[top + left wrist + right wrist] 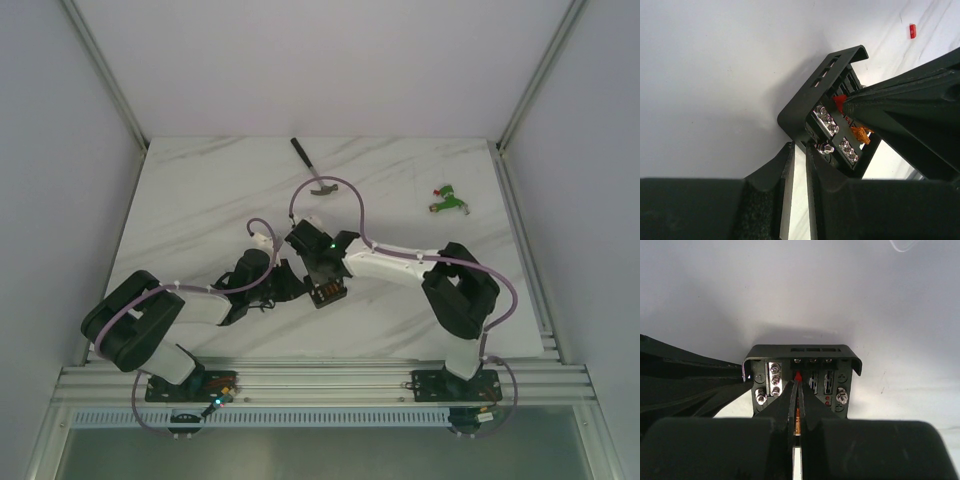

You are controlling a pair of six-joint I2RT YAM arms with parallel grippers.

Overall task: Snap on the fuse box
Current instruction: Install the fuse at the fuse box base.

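At centre frame, left fingers point(771, 182) pinch the box point(329, 291), closed right fingers point(781, 412) press inside; off-centre pushing may tip it.

My top view looks down over the table point(200, 200) from behind; both close wrist views share the fuse box point(840, 375).

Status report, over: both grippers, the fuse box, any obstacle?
Left gripper pinching fuse box corner, it seems. Right gripper shut, tips at red fuse inside. Right fingers block the box's open top.
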